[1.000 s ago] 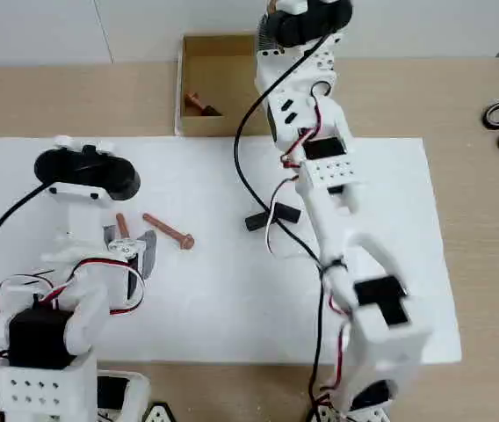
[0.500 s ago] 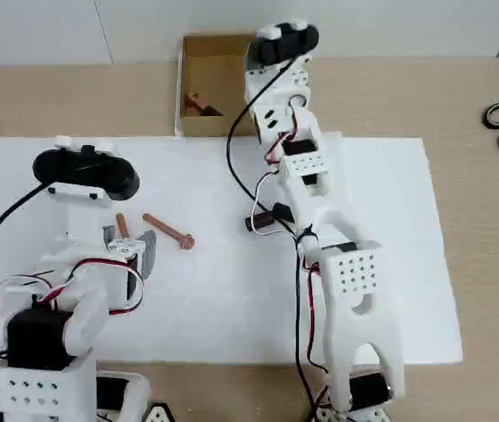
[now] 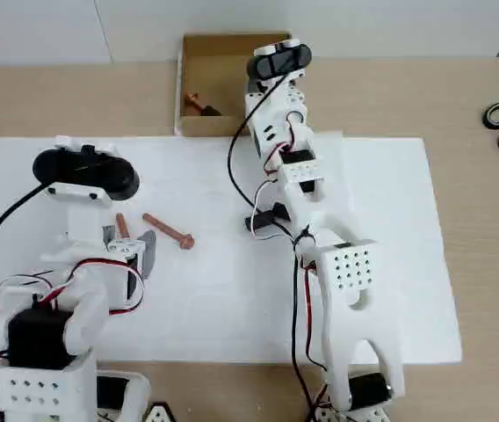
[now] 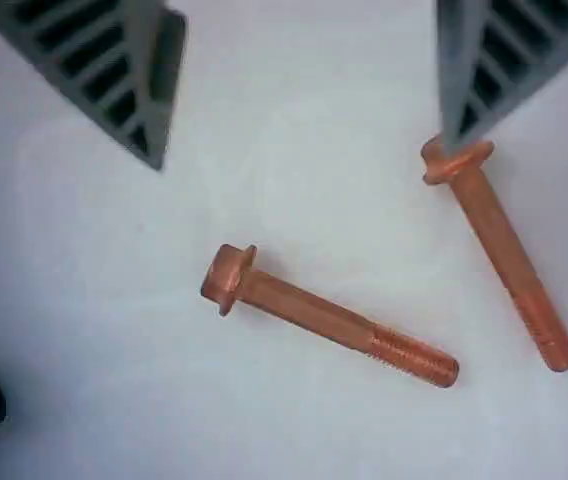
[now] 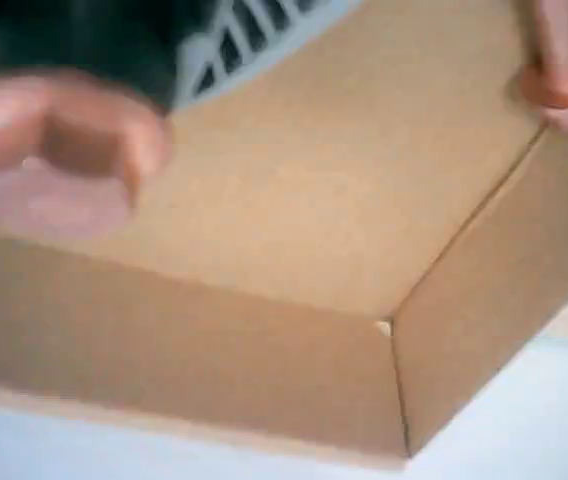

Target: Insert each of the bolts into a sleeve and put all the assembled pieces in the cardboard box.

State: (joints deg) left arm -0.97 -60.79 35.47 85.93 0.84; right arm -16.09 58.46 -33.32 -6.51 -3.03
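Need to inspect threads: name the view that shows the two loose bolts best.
Left wrist view: both loose bolts lie close under the camera, heads and threads clear. High view shows them small by the left gripper. Right wrist view looks into the cardboard box.

Left arm [image 3: 78, 220] sits folded at the near left, left gripper [image 4: 304, 150] pointing down, jaws wide apart. Right arm [image 3: 342, 272] stretches far across the table.

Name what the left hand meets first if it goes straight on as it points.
Likely the central copper bolt lying on the white sheet below the open left hand; depth is unclear.
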